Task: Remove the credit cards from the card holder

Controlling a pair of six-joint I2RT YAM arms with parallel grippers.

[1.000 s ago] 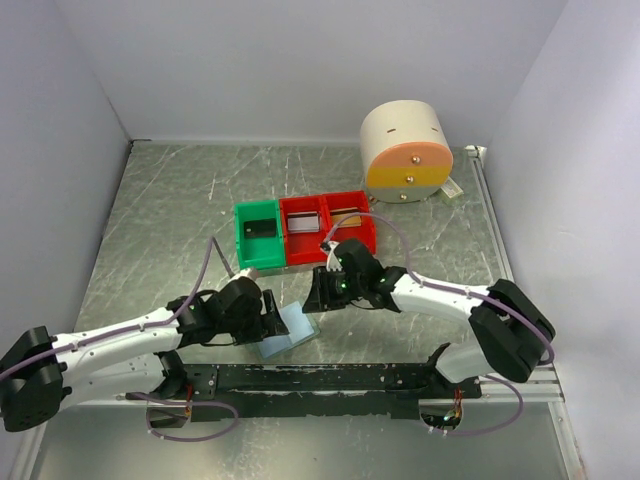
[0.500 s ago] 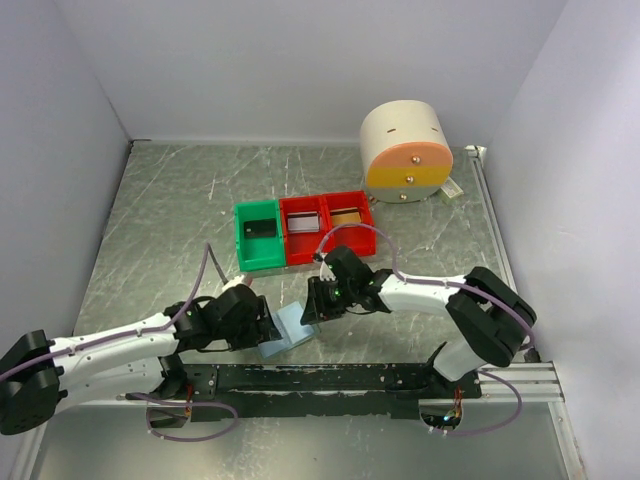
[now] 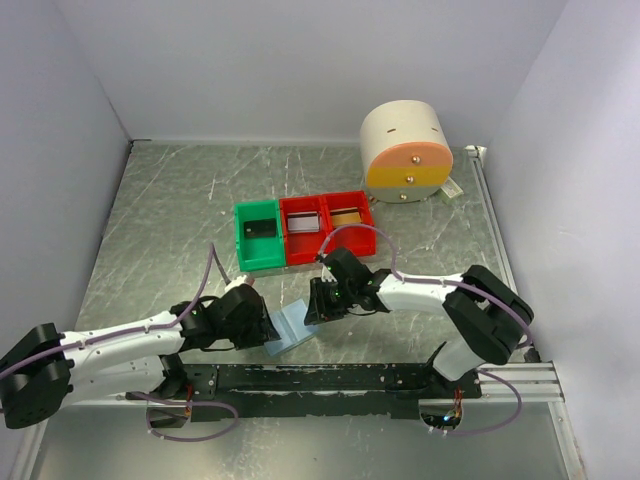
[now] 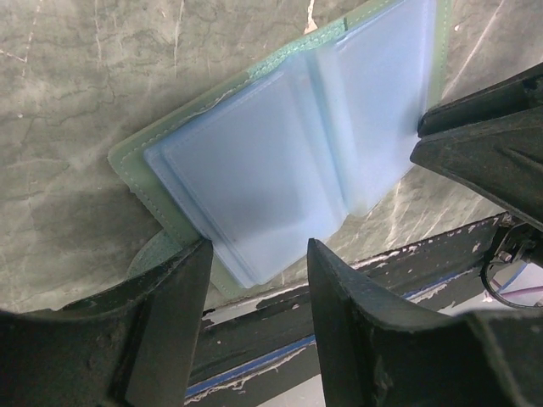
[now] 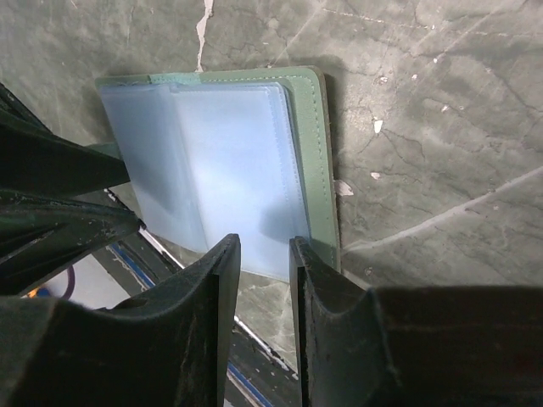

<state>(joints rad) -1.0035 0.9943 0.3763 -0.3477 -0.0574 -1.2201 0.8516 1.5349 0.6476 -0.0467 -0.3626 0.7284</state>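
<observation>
One card holder (image 3: pixel 291 328) is lying spread open at lower centre of the overhead view. Two grippers are flanking it: the left gripper (image 4: pixel 254 267) is straddling its edge with jaws well apart, the right gripper (image 5: pixel 265 263) is showing jaws narrowly parted, only the left one gripping the holder.

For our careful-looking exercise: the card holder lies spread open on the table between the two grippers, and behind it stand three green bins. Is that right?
Not quite. The top view shows one green bin; the other two are red bins. The rest holds: the card holder lies spread open on the table between the left gripper and the right gripper.
</observation>
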